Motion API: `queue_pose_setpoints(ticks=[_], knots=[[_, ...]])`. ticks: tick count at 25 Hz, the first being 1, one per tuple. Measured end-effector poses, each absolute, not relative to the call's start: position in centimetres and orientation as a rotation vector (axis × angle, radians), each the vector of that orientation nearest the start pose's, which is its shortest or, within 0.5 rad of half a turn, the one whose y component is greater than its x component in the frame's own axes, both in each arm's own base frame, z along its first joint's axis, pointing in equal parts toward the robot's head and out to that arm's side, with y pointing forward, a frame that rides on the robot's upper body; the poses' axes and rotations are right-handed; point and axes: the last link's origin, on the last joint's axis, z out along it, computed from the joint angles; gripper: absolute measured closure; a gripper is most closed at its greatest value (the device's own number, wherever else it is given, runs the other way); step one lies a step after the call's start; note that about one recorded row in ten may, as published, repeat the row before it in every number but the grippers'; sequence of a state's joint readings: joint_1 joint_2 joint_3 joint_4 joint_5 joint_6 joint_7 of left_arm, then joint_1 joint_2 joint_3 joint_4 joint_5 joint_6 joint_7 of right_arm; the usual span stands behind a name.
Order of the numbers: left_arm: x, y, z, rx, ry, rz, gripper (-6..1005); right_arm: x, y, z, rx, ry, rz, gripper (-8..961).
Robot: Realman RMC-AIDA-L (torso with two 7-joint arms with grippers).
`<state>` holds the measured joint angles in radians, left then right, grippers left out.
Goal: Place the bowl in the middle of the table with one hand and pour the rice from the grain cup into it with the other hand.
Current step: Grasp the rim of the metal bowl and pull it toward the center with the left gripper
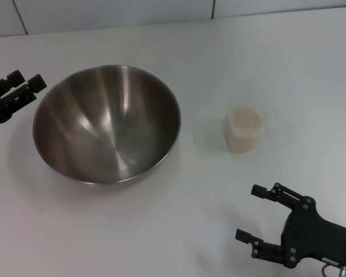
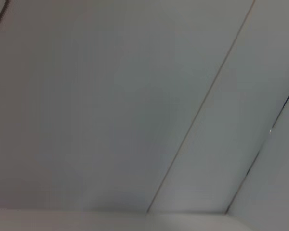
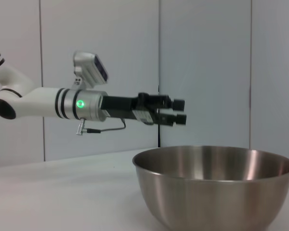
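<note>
Here, right gripper (image 1: 259,212): fingers spread wide, holding nothing, low over the table (image 1: 161,231), near the grain cup.
Left gripper (image 1: 27,85): fingers spread wide, empty, just beside the bowl's rim.
Bowl (image 1: 106,123): upright, left of centre.
Grain cup (image 1: 243,129): upright with rice (image 1: 245,117), right of the bowl, apart.

On the table (image 1: 161,231), the bowl (image 1: 106,124) sits left of the grain cup (image 1: 243,130), which holds rice (image 1: 245,118).
</note>
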<state>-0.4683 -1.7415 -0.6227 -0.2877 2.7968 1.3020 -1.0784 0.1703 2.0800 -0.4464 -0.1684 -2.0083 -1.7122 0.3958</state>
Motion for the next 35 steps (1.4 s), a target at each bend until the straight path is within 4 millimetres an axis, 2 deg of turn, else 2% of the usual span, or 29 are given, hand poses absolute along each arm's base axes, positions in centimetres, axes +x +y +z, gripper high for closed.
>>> queue_pose_setpoints(ticks=[2, 7, 14, 21, 22, 25, 27, 31, 32, 35], knots=[[-31.6, 33.6, 3.3, -2.258, -0.966, -0.961, 214, 33.2, 16.2, -5.0, -2.439, 0.279, 0.907, 127], [-31.8, 34.2, 3.5, -2.276, -0.980, -0.886, 213, 33.1, 16.0, -4.6, -2.431, 0.268, 0.933, 128], [-31.6, 34.1, 4.2, -2.322, -0.976, -0.793, 213, 33.0, 16.0, -4.5, -2.427, 0.264, 0.943, 129], [-29.9, 34.5, 5.5, -2.329, -0.940, -0.630, 213, 33.0, 16.0, -4.5, -2.427, 0.262, 0.945, 127], [-29.5, 34.8, 5.8, -2.306, -0.957, -0.558, 213, 33.0, 16.0, -4.5, -2.427, 0.262, 0.945, 127], [-29.1, 35.0, 5.7, -2.281, -0.974, -0.486, 213, 33.0, 16.0, -4.5, -2.426, 0.262, 0.945, 127], [-27.9, 35.0, 5.4, -2.269, -0.964, -0.404, 213, 33.0, 15.9, -4.5, -2.426, 0.260, 0.948, 127], [-26.5, 34.9, 5.5, -2.253, -0.952, -0.344, 213, 32.9, 15.9, -4.5, -2.425, 0.257, 0.955, 127], [-25.3, 34.8, 6.0, -2.258, -0.941, -0.354, 212, 32.8, 15.9, -4.4, -2.425, 0.255, 0.958, 127], [-24.6, 34.7, 6.5, -2.258, -0.946, -0.374, 210, 32.8, 15.9, -4.4, -2.425, 0.250, 0.957, 128]])
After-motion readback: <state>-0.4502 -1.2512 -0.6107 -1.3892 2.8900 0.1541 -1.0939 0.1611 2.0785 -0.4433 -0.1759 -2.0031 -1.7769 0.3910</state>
